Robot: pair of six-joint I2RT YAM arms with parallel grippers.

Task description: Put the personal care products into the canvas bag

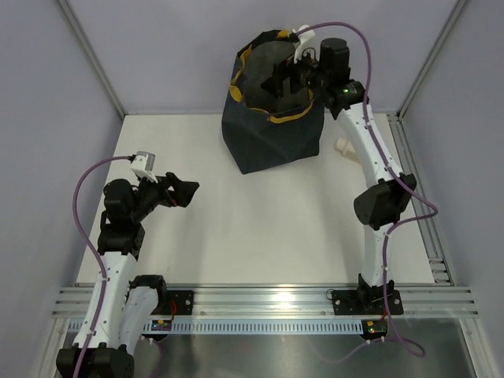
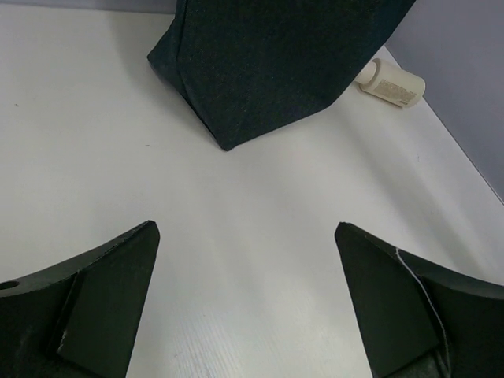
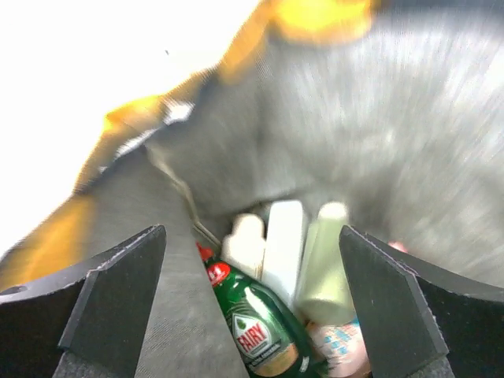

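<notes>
Well, the left end effector (image 1: 177, 191) hovers over the tabletop (image 1: 236, 228), jaws apart, empty. The canvas bag (image 1: 268, 134) stands upright at the far side with several bottles (image 3: 283, 252) already inside. The right end effector (image 1: 290, 79) hangs over its mouth, jaws apart, empty. One cream bottle (image 1: 344, 147) lies just right of the bag, not yet packed.

Top view: we look down from above and behind the arm bases, far enough back to take in the whole table (image 1: 236, 236). Left wrist: we sit low over the tabletop, facing forward past the left gripper (image 2: 246, 227). The canvas bag (image 2: 276, 63) stands ahead of it, and a cream bottle (image 2: 391, 83) lies ahead to its right. Right wrist: we face steeply down, very near and blurred, with bottles (image 3: 283, 244) just beneath the right gripper (image 3: 252, 228). We find the bag in all three views.
</notes>
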